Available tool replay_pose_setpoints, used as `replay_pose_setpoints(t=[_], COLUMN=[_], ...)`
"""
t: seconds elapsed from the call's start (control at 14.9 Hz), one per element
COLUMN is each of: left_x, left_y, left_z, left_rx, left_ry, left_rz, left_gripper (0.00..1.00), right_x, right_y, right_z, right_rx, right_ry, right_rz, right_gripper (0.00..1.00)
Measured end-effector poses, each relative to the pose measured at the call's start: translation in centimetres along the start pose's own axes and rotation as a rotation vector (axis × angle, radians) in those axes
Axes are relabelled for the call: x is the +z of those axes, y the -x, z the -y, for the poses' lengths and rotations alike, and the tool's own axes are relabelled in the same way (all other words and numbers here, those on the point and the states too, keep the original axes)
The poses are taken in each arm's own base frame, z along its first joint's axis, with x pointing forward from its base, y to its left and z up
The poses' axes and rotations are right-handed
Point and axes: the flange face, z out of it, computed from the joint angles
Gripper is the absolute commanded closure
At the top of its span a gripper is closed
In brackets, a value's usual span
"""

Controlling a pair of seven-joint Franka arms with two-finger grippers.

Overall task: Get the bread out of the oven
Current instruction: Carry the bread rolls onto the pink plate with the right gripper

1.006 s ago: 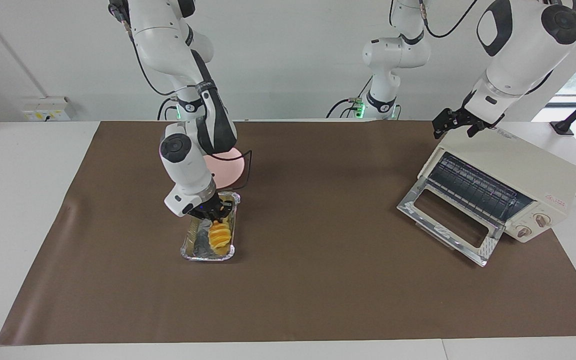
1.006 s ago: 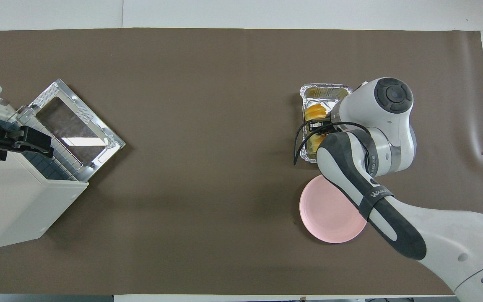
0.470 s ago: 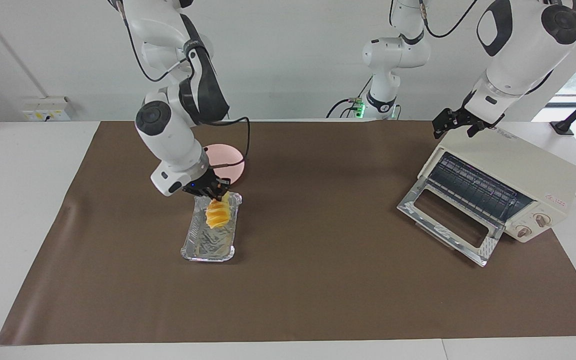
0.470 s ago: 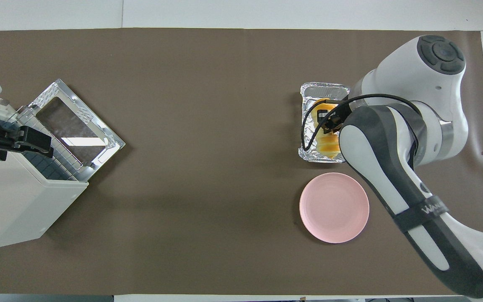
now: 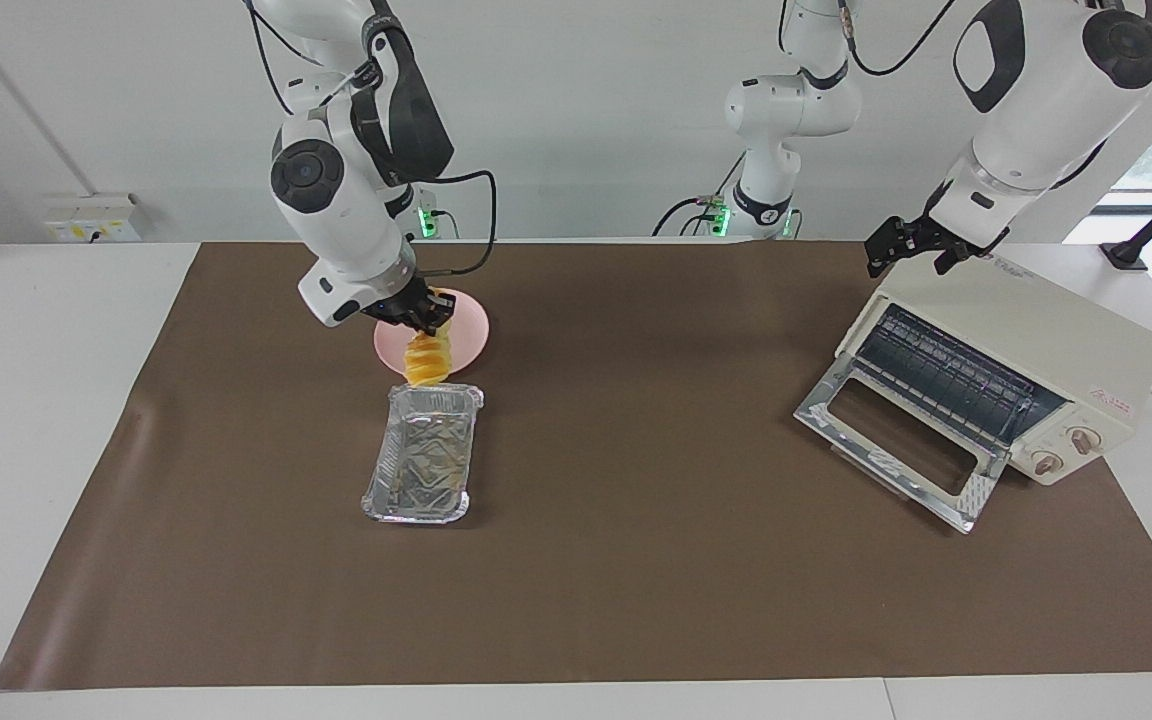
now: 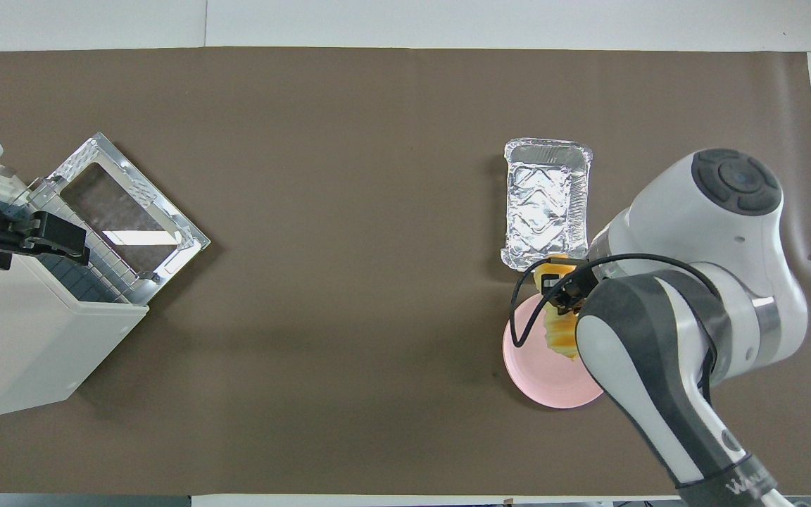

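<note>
Facing view, taken from its left edge across: the right gripper (image 5: 428,318) is up in the air, clenched on the upper end of the bread (image 5: 427,361), a ridged golden-orange loaf that hangs from its fingertips over the pink plate (image 5: 471,330), at the plate's edge toward the foil tray (image 5: 424,465). That crinkled tray sits on the brown mat (image 5: 636,560) just beside the plate, farther from the robots. Well apart, toward the left arm's end of the table, stands the cream-white oven (image 5: 1021,365) with its glass door (image 5: 896,440) dropped open and the wire rack showing. The left gripper (image 5: 911,245) waits over the oven's top, fingers spread and holding nothing.
</note>
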Motion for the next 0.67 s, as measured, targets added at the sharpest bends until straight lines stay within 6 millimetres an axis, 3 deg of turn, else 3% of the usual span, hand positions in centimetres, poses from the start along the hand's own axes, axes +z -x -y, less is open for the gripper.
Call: replay_pose_setpoints(t=[0.27, 0.67], left_x=[0.0, 0.0], left_y=[0.0, 0.0], left_z=[0.0, 0.0], left_rx=[0.0, 0.0], left_ry=[0.0, 0.0], left_rz=[0.0, 0.0], left_gripper=[0.0, 0.0], right_x=[6.3, 9.7], right_y=[3.7, 4.5], right_z=[-0.9, -2.8], right_rx=[-0.016, 0.004], right_ry=[0.008, -0.003], right_rz=[-0.064, -0.122], right_gripper=[1.0, 1.0])
